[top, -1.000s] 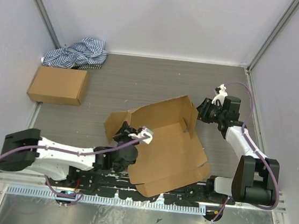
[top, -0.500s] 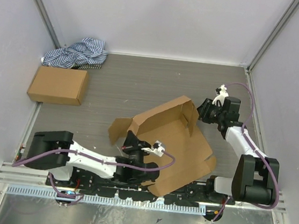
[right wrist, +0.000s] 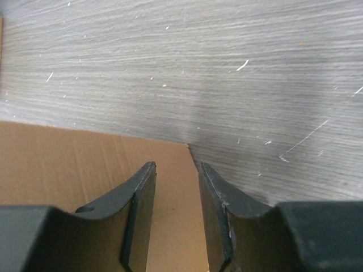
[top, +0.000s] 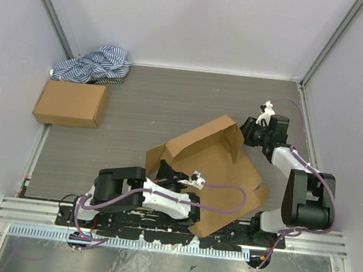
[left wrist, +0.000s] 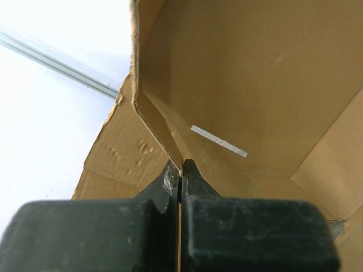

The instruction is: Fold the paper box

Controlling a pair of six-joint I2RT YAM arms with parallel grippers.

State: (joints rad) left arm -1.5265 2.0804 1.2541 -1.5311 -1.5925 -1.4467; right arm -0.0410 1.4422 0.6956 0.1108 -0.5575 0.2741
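1. The table [top: 172,102] is big and grey, with walls on three sides. The far half and the middle are bare, so there is lots of room there to slide and turn things.
2. The paper box [top: 217,169] sits near the front, between the two arms. It is only partly folded. Its far wall and one side wall stand up, but the big lid part lies flat and open. I think the other walls, the flaps and the tabs are left to do. Its near corner pokes out over the rail by the arm bases, so there is little room there.
3. A closed brown carton [top: 70,103] and a striped cloth [top: 94,64] lie far off by the left wall, out of the way.
4. The left gripper [left wrist: 180,170] has its fingers pressed together, and they look pinched on the edge of a box flap.
5. The right gripper [right wrist: 176,165] has its fingers apart. It hovers at the box's far right corner and holds nothing.
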